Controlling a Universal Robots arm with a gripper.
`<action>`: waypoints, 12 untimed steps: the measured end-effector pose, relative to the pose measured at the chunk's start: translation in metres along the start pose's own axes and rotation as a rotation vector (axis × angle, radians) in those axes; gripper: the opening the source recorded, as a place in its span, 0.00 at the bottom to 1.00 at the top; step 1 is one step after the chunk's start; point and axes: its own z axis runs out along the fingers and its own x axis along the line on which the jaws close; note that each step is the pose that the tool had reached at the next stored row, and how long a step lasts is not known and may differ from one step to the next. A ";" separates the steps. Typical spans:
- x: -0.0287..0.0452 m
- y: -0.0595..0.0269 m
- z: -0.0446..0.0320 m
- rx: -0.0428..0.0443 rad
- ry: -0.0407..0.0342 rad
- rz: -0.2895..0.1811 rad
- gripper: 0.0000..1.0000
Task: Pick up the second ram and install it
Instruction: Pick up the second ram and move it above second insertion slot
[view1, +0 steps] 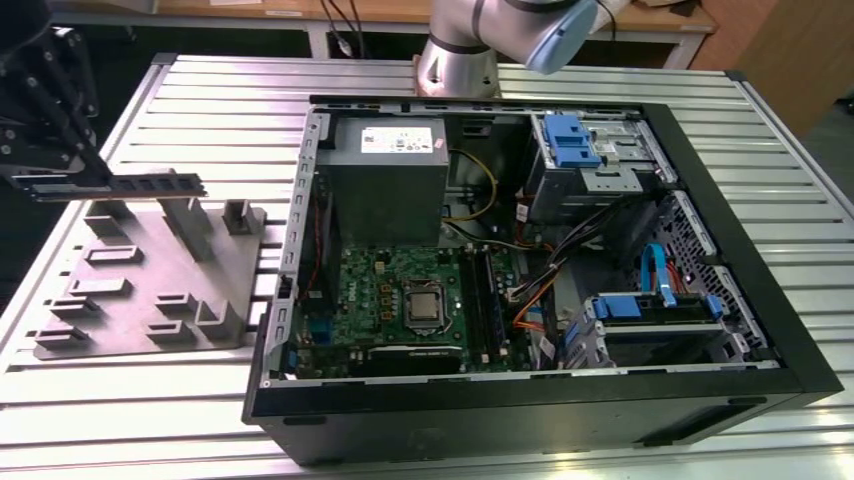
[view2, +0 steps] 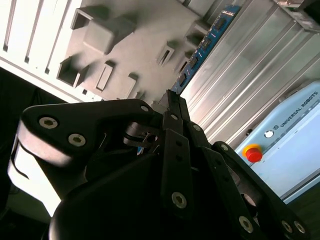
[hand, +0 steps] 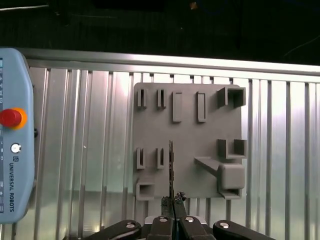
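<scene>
The gripper (view1: 60, 182) is clamped on the middle of the second ram (view1: 160, 184), holding it level above the grey tray (view1: 134, 300) at the exterior view's left. The open computer case (view1: 774, 330), with its green motherboard (view1: 360, 290), lies on the slatted table (view1: 200, 100) to the exterior view's right of the tray.

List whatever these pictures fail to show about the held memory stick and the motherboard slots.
- Memory stick: its gripped middle, exterior view, sits behind the gripper.
- Its chips, first wrist view: the stick is seen edge-on.
- Motherboard slots, exterior view: too small to tell free from filled.
- Gripper body, exterior view: cut off by the picture's left edge.
</scene>
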 end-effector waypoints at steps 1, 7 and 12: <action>0.0001 -0.0034 -0.0001 -0.0001 0.0000 0.000 0.11; 0.0006 -0.0234 -0.0008 -0.0004 -0.0005 0.000 0.11; 0.0010 -0.0385 -0.0013 -0.0004 -0.0006 0.000 0.11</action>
